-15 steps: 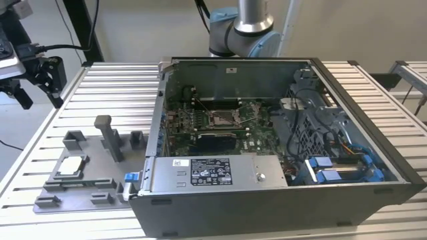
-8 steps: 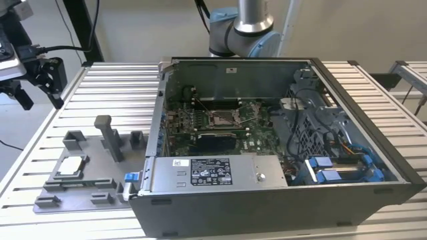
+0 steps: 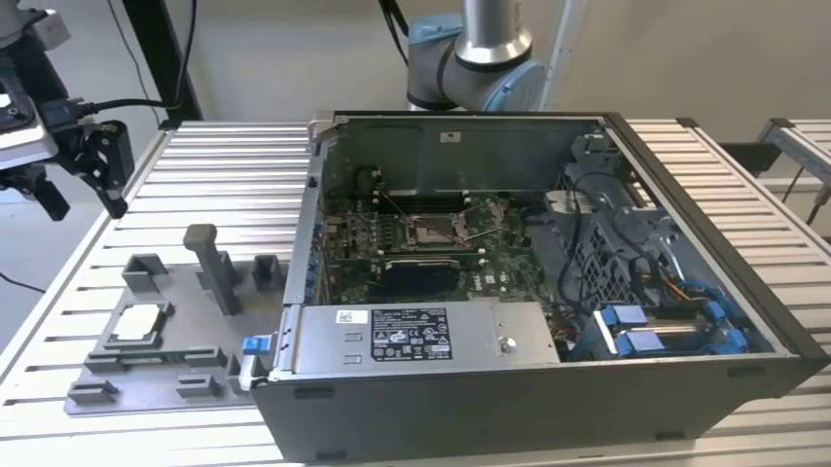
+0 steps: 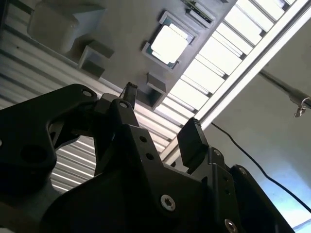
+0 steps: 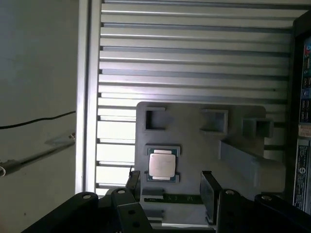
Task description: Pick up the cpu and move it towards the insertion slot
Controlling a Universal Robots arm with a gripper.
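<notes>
Silvery, the cpu (image 5: 162, 165) lies flat in its pocket of the grey plate (image 5: 194, 145), near the plate's edge at the exterior view's left. The gripper (image 5: 169, 179) hangs well apart above it, jaws apart, holding nothing. I think an off-centre grip could tilt the cpu, or drop it before the insertion slot (image 3: 435, 229).

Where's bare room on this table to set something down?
Free: the slatted table beyond the fixture plate, on the exterior view's left of the computer case; the open gripper hangs near its edge. A narrower strip runs along the case's other side. Crowded: the plate, with blocks around the cpu, and the case interior around the insertion slot.
</notes>
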